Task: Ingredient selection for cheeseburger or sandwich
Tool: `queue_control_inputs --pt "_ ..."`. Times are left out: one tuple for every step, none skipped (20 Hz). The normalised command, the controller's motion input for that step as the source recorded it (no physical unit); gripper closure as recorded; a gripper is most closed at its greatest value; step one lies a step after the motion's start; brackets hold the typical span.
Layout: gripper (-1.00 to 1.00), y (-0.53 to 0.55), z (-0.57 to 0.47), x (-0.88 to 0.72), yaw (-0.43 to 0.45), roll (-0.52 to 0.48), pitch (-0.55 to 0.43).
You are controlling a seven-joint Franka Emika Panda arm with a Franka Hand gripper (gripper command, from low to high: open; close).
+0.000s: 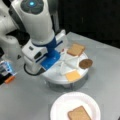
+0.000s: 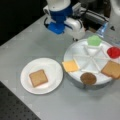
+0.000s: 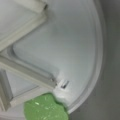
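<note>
Grey tabletop (image 2: 75,105) runs under everything, and nearest in a front view sits a white paper plate (image 2: 53,75) with one brown toast square (image 2: 38,77) lying flat on it, nothing stacked on top. Just beyond it the round divided tray (image 2: 75,53) keeps the yellow cheese square (image 2: 70,66), dark patty (image 2: 88,78), second toast square (image 2: 112,69), red tomato disc (image 2: 114,52) and green lettuce piece (image 2: 94,40) each in its own wedge. Farther back the arm leans steeply down over the tray's far side, its blue-mounted gripper (image 1: 51,60) low above an empty wedge beside the lettuce; I cannot tell how wide its jaws stand, and nothing shows in them.
</note>
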Motion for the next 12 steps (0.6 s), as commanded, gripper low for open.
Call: queue_control_inputs --pt "-1.00 0.18 -0.14 -0.34 0.216 -0.277 -0.146" --pt "-1.00 0.16 -0.15 -0.27 0.209 -0.268 -0.150" --pt "-1.00 0.14 -0.15 -0.21 0.190 -0.251 -0.148" --pt "-1.00 0.13 -0.16 -0.16 0.176 -0.242 -0.148" --pt "-1.00 0.13 -0.17 -0.11 0.163 -0.233 -0.146" --pt "-1.00 0.14 -0.18 -0.07 0.151 -0.229 -0.144" --pt "-1.00 0.16 -0.19 -0.04 0.137 -0.226 -0.134" --pt "-1.00 0.19 -0.19 -0.02 0.125 -0.228 -0.123" --pt "-1.00 0.23 -0.18 0.00 0.111 -0.235 -0.112" --pt "-1.00 0.28 -0.17 0.02 0.092 -0.240 -0.095" --pt "-1.00 0.30 -0.15 0.03 0.078 -0.236 -0.084" --pt "-1.00 0.32 -0.13 0.04 0.056 -0.236 -0.070"
